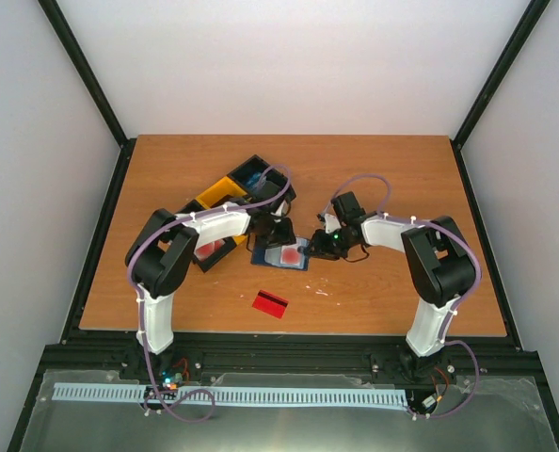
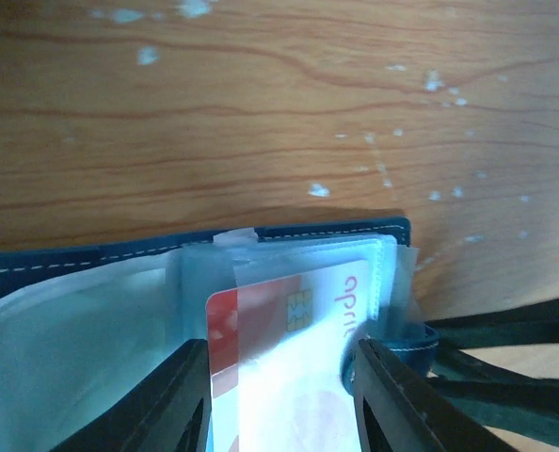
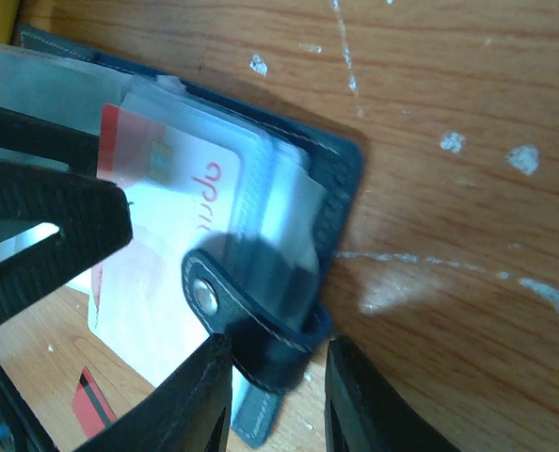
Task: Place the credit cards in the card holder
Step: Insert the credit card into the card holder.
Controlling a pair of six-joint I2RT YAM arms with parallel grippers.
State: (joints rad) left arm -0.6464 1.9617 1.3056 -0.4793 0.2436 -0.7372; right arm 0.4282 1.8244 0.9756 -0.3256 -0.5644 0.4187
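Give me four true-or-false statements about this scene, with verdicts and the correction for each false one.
1. A loose red card lies on the table, nearer the arm bases than the card holder. True.
2. The card holder is folded shut. False: it lies open, with its sleeves showing.
3. A chip card sits partly inside a clear sleeve. True.
4. The snap tab lies far from any gripper. False: it sits between the fingers of the right gripper.
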